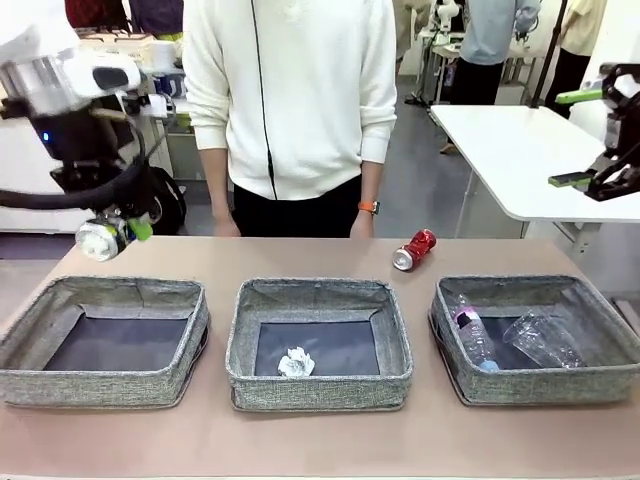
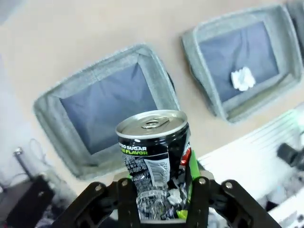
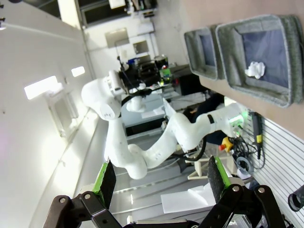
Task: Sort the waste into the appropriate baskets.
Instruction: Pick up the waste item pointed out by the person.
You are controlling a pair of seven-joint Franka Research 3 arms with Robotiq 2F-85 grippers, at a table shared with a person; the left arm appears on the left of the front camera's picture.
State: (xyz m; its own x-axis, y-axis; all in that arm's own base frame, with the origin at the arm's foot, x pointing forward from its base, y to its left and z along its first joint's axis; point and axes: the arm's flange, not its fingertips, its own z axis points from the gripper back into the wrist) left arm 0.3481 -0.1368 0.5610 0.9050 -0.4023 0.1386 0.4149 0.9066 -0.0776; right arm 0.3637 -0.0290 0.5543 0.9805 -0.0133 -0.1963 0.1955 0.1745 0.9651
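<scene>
- The black-and-silver drink can (image 2: 154, 156) is clamped between the green-padded fingers (image 2: 194, 173) of the left gripper (image 2: 161, 190), its silver pull-tab top turned toward the wrist camera.
- On the can, "SUGAR" is read in white and "FLAVOR" in green just below the rim; the first word is partly cut off, and the small print on the white panel beneath cannot be made out.
- In the front view the left gripper (image 1: 118, 232) and the can (image 1: 98, 240) are seen in the air above the table's far left, beyond the left basket (image 1: 20, 345), a shallow rectangular bin of grey woven fabric with a dark floor.
- The right gripper (image 3: 160, 175) is held high at the right (image 1: 578, 138), its fingers spread wide with nothing between them.
- A red drink can (image 1: 414, 249) is lying on its side on the brown table (image 1: 320, 440), beyond the gap between the middle basket (image 1: 320, 388) and the right basket (image 1: 540, 392); its print cannot be read.
- A crumpled white paper ball (image 1: 296, 362) is lying in the middle basket.
- A clear plastic bottle (image 1: 472, 335) with a pink label and a clear plastic cup (image 1: 545, 340) are lying side by side in the right basket; the label's wording is too small to read.
</scene>
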